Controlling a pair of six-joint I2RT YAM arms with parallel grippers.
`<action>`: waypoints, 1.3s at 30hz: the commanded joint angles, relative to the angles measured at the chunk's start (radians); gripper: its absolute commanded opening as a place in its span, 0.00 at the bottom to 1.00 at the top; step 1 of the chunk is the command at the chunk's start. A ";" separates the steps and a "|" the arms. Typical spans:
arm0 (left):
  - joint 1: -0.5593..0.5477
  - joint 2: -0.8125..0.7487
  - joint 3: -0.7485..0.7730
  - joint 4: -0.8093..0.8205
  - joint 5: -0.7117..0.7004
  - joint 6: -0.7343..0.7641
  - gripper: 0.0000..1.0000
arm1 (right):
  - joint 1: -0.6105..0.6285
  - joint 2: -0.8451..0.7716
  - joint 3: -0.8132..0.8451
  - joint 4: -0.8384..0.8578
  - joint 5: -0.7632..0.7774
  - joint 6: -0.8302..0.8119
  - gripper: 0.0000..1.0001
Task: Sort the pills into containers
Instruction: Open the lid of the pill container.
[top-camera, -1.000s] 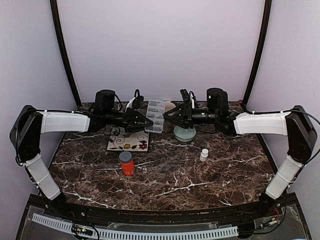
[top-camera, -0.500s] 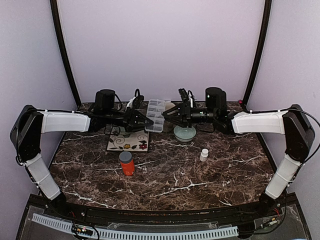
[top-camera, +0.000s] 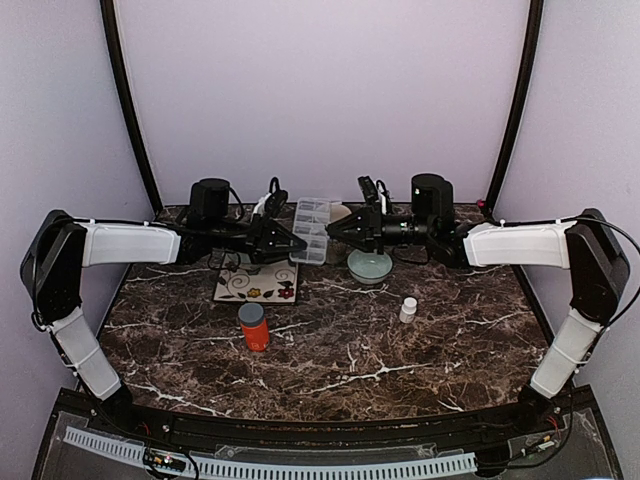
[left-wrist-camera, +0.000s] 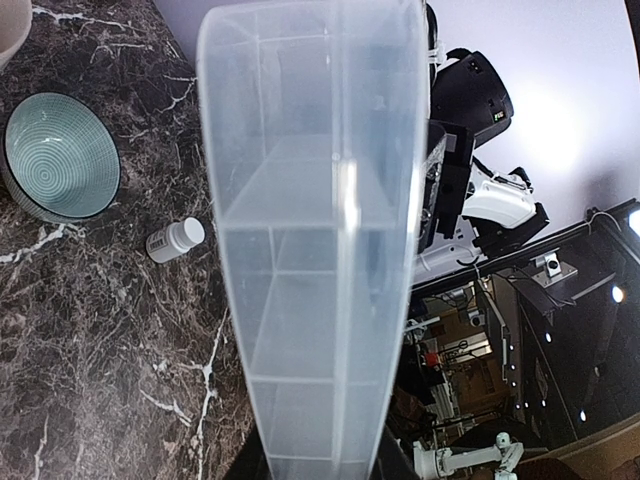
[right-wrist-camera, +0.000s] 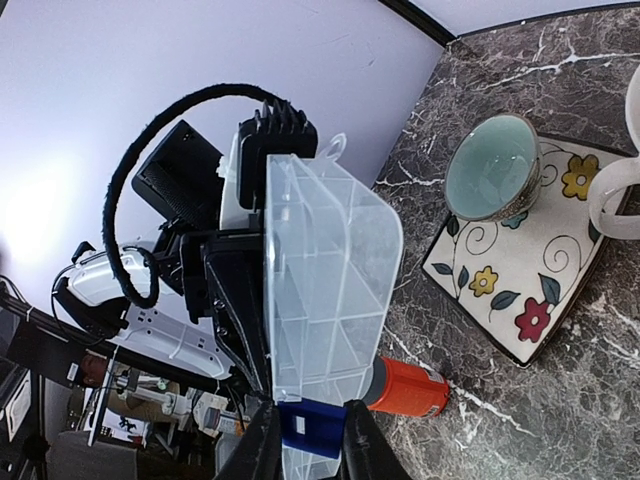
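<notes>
A flat clear plastic pill box (top-camera: 311, 230) with small containers hangs above the table's back between both arms. My left gripper (top-camera: 293, 245) is shut on one end of it; in the left wrist view the box (left-wrist-camera: 310, 250) rises edge-on from between the jaws of the left gripper (left-wrist-camera: 320, 465). My right gripper (right-wrist-camera: 312, 425) is shut on the blue latch on the right side of the box (right-wrist-camera: 330, 280). The compartments that show look empty. No pills are in view.
An orange grey-capped bottle (top-camera: 253, 327) stands mid-table and a small white bottle (top-camera: 408, 309) to its right. A pale green bowl (top-camera: 370, 264) sits under the right arm. A floral tile (top-camera: 257, 283) under the left arm carries another bowl (right-wrist-camera: 492, 165), and a white mug (right-wrist-camera: 620, 190) stands beside the tile.
The right gripper's jaws have closed onto the box's blue latch after the arm edged left toward it. The left arm and the box have stayed put.
</notes>
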 joint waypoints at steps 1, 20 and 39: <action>0.007 -0.018 0.008 -0.006 -0.005 0.018 0.00 | 0.010 -0.010 0.032 0.015 -0.006 -0.015 0.19; 0.007 -0.060 -0.028 -0.044 -0.048 0.048 0.00 | 0.022 -0.075 -0.006 -0.033 0.035 -0.035 0.16; 0.006 -0.091 -0.061 -0.019 -0.048 0.030 0.00 | 0.044 -0.059 0.011 -0.114 0.067 -0.079 0.21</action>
